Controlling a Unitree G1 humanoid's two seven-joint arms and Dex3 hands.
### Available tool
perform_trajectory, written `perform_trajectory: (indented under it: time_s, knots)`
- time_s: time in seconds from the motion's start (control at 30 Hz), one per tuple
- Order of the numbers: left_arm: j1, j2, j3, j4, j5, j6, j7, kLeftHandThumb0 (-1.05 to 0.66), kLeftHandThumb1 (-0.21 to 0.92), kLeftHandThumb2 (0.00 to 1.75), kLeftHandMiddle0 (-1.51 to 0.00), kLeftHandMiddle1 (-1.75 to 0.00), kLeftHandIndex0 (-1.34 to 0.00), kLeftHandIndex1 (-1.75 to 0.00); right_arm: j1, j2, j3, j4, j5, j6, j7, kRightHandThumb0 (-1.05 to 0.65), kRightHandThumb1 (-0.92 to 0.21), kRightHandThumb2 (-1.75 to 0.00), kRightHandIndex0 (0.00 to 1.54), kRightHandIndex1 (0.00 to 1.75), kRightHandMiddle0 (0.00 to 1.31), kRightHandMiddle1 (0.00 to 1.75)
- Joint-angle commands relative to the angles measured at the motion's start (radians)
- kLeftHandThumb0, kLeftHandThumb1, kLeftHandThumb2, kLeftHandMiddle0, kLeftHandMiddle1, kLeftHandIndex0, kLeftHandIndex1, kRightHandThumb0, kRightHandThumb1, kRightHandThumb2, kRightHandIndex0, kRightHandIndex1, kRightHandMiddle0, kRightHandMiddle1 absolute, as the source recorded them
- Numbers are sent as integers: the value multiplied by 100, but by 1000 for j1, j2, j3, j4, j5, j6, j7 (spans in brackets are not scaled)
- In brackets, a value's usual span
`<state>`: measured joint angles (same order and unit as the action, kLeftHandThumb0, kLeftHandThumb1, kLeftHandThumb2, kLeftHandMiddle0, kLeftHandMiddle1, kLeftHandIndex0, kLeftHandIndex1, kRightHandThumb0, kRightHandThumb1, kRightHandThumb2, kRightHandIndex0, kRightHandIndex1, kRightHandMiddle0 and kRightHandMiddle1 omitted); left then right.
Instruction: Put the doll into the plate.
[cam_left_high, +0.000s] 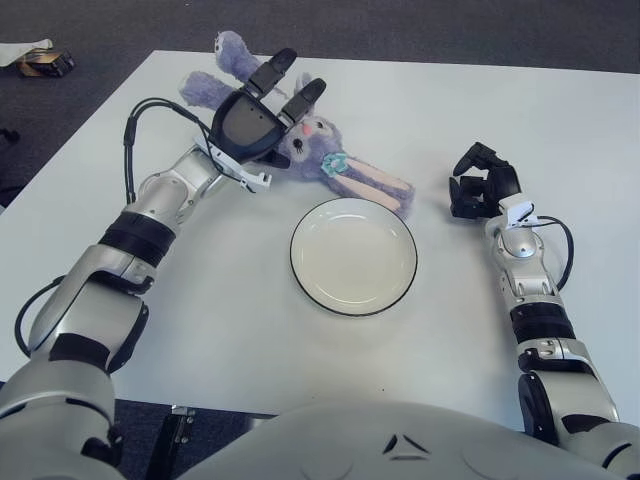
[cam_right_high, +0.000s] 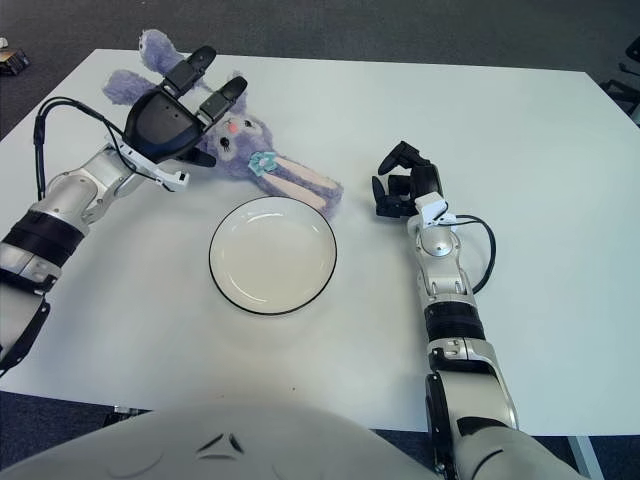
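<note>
You are at the reaching step: the doll (cam_left_high: 330, 168) is not grabbed yet. It is a purple bunny lying flat on the white bench (cam_left_high: 500, 110), just behind the plate (cam_left_high: 353, 256), with its pink ears pointing toward the plate's far rim. The plate has nothing in it.

To do this well, bring your left hand (cam_left_high: 262, 112) down over the fat middle of the bunny, not the floppy ears. Ears and legs are soft and would slip or dangle. Close slowly around the head or belly, and squeeze gently, because the toy will squash. Then lift it high enough that the ears clear the plate's rim, and carry it the short way over to the plate.

Your left hand is over the bunny's body right now. Its fingers (cam_left_high: 270, 73) are spread wide and straight, and they hold nothing. You can't tell for sure if the palm is touching the fur.

Your right hand (cam_right_high: 402, 182) shows to the right of the plate, curled up, with nothing in it.
</note>
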<state>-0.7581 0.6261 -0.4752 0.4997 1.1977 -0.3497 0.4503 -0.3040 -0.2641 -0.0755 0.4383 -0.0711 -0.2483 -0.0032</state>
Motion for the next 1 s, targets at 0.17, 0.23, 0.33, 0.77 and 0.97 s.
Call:
perform_trajectory:
  time_s: [0.17, 0.23, 0.33, 0.77, 0.97]
  knots:
    - [-95, 18, -27, 67, -66, -76, -167, -100, 86, 27, 0, 0, 0, 0, 57, 13, 22, 39, -10, 69, 23, -47, -34, -128, 126, 175, 59, 175]
    - [-100, 19, -28, 69, -72, -81, -179, -101, 86, 27, 0, 0, 0, 0, 57, 13, 22, 39, -9, 69, 24, -47, -34, -128, 125, 175, 59, 175]
    - [-133, 33, -38, 71, -104, -107, -333, -100, 83, 25, 0, 0, 0, 0, 57, 10, 23, 38, -13, 69, 22, -48, -34, -129, 125, 175, 60, 175]
    - [-189, 34, -48, 73, -169, -105, -651, -90, 71, 23, 0, 0, 0, 0, 61, 5, 28, 22, -26, 89, 10, -49, -30, -133, 128, 175, 63, 175]
    - [-212, 33, -59, 85, -169, -107, -704, -87, 58, 44, 0, 0, 0, 0, 62, 2, 29, 21, -28, 92, 11, -49, -31, -132, 129, 175, 62, 175]
